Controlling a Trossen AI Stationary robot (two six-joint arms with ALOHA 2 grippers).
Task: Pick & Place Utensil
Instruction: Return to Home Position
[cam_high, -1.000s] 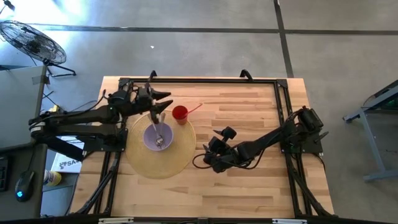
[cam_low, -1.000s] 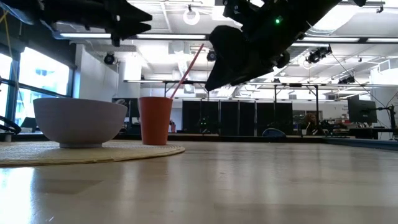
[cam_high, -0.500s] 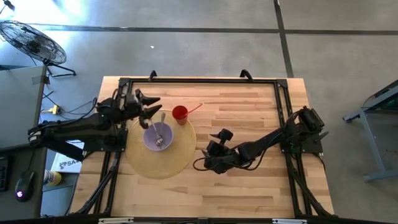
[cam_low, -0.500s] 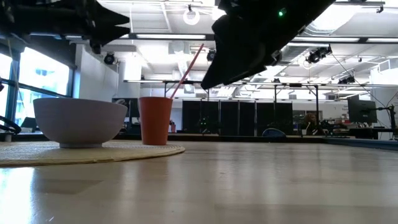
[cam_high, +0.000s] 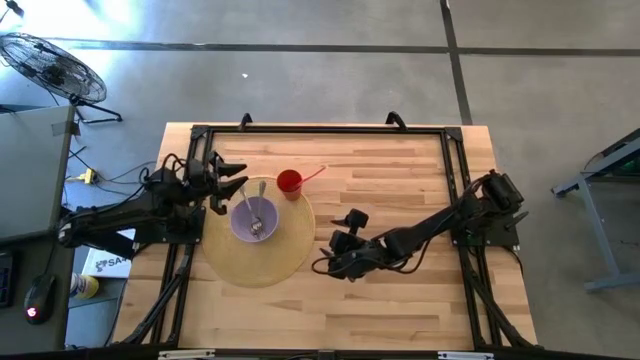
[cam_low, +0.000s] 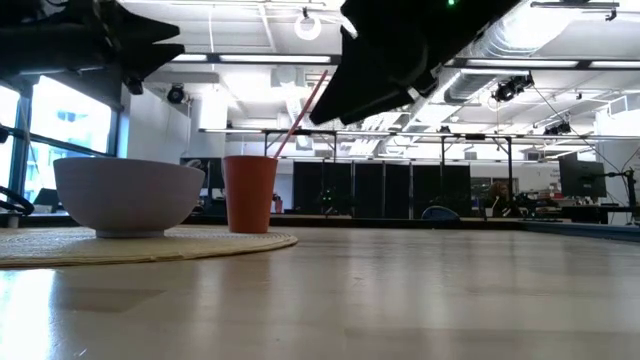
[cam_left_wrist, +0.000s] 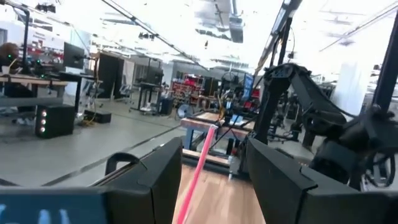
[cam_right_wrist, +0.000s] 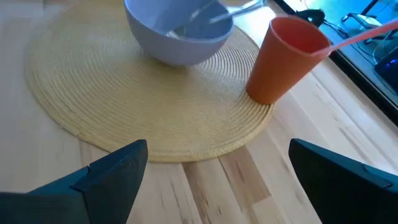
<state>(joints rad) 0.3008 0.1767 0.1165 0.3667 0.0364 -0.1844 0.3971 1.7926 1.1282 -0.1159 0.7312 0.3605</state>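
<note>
Silver fork (cam_high: 257, 208) seen lying in purple bowl (cam_high: 236, 222), handle over rim. Pink straw (cam_high: 313, 174) propped in orange cup (cam_high: 289, 182). Bowl and cup set on woven placemat (cam_high: 262, 264), surface (cam_high: 400, 170) left side. Left pincer (cam_high: 238, 177) held apart, empty, well above fork handle. Right pincer (cam_high: 338, 243) held apart, empty, near placemat edge. Risk judged: fork handle clipped or bowl nudged if left fingers swung low; cup tipped via straw.

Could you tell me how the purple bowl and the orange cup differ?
The pale purple round bowl is wide and low, near the middle of the woven placemat; the orange cup is tall and narrow, upright at its edge. The bowl holds a silver fork; the cup holds a pink straw slanting out. Both rest on the placemat, with the open left gripper and open right gripper clear of them.
</note>
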